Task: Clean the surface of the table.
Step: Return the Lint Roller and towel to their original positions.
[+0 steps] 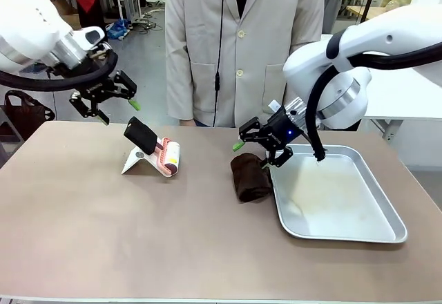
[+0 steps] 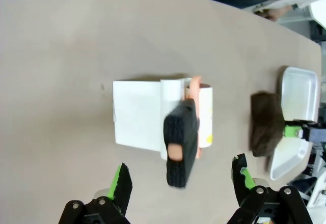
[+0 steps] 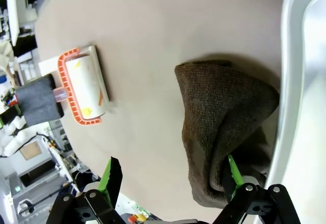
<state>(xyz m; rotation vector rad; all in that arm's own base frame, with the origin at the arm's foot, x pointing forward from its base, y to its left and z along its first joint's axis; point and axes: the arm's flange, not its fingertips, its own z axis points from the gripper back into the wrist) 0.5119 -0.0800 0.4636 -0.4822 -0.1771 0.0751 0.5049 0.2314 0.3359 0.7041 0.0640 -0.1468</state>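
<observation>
The brownish table (image 1: 103, 235) carries a lint roller (image 1: 168, 157) with a black handle (image 1: 140, 135), resting on a white sheet. To its right lies a crumpled dark brown cloth (image 1: 250, 177), against the tray's left rim. My left gripper (image 1: 117, 110) hangs open in the air up and left of the roller. In the left wrist view the roller's handle (image 2: 181, 142) lies just ahead of the open left gripper (image 2: 181, 180). My right gripper (image 1: 253, 155) is open just above the cloth. In the right wrist view one fingertip (image 3: 232, 169) sits at the fold of the cloth (image 3: 224, 127).
A shiny metal tray (image 1: 387, 231) lies at the right of the table, with nothing in it. A person in a beige jacket (image 1: 242, 48) stands at the far edge. The near edge of the table is bare.
</observation>
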